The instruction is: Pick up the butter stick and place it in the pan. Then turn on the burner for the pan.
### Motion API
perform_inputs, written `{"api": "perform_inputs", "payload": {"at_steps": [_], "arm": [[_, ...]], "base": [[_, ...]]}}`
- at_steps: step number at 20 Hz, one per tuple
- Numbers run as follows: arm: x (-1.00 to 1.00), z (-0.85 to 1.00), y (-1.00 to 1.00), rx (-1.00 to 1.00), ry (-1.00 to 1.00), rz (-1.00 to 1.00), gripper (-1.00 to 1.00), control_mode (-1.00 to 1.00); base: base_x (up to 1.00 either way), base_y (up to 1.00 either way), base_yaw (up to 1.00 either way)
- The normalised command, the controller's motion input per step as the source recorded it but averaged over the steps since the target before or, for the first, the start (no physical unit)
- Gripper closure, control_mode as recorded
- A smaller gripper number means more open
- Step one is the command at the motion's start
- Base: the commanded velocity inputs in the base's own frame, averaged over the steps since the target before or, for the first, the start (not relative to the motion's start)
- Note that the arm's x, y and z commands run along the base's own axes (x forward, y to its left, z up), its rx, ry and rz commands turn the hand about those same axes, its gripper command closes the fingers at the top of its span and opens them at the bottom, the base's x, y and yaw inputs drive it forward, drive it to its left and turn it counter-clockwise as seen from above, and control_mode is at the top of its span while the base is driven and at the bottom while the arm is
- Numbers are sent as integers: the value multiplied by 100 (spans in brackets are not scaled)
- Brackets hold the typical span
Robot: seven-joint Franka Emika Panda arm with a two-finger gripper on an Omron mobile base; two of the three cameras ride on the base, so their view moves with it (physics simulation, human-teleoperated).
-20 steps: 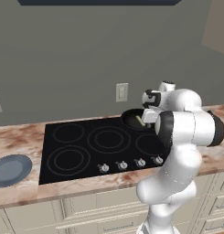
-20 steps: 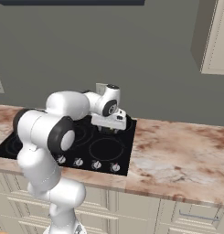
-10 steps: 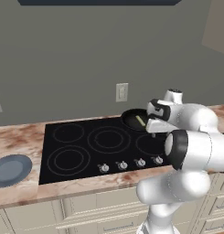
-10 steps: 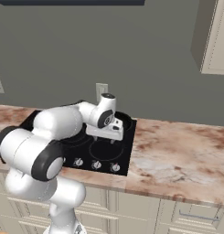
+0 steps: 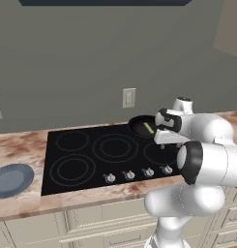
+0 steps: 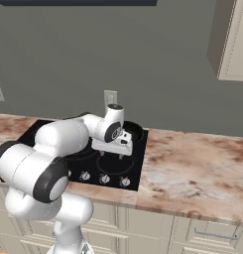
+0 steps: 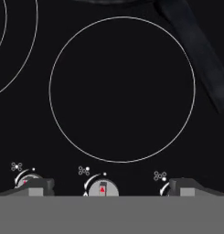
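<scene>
Jaws of the gripper [image 7: 109,187] stood spread wide with nothing between them, the two dark tips rising far apart at the bottom of the hand view. Relative to the stove [image 5: 76,160], the gripper hung over the front right burner ring [image 7: 122,89], pointing down at it, with the row of knobs [image 7: 102,187] just beyond the tips along the stove's front edge. The middle knob showed a small red mark.

On the stove's back right burner sat the pan [image 5: 141,126], round and black, with the butter stick [image 5: 148,128] lying inside it as a pale yellow sliver. In the left base view the gripper [image 5: 163,140] stood just in front of the pan and to its right, above the stove and clear of the pan's rim. In the right base view the gripper [image 6: 123,151] hung over the stove's right half, and the pan [image 6: 135,132] showed partly behind the hand. The pan's dark handle [image 7: 195,50] crossed the upper right of the hand view, off the burner ring.

Left of the stove, a blue-grey plate [image 5: 11,180] rested on the mottled surface [image 6: 192,173]. Behind the stove, a white outlet [image 5: 129,97] was set in the grey wall.
</scene>
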Motion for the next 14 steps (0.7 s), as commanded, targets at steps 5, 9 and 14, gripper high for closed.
{"api": "perform_inputs", "payload": {"at_steps": [5, 9, 14], "arm": [[-1, -9, 0, 0, 7, 0, -100, -100], [-21, -12, 1, 0, 16, 0, -100, -100], [-10, -20, 3, 0, 3, 0, -100, -100]], "base": [[0, 0, 0], [0, 0, 0], [0, 0, 0]]}}
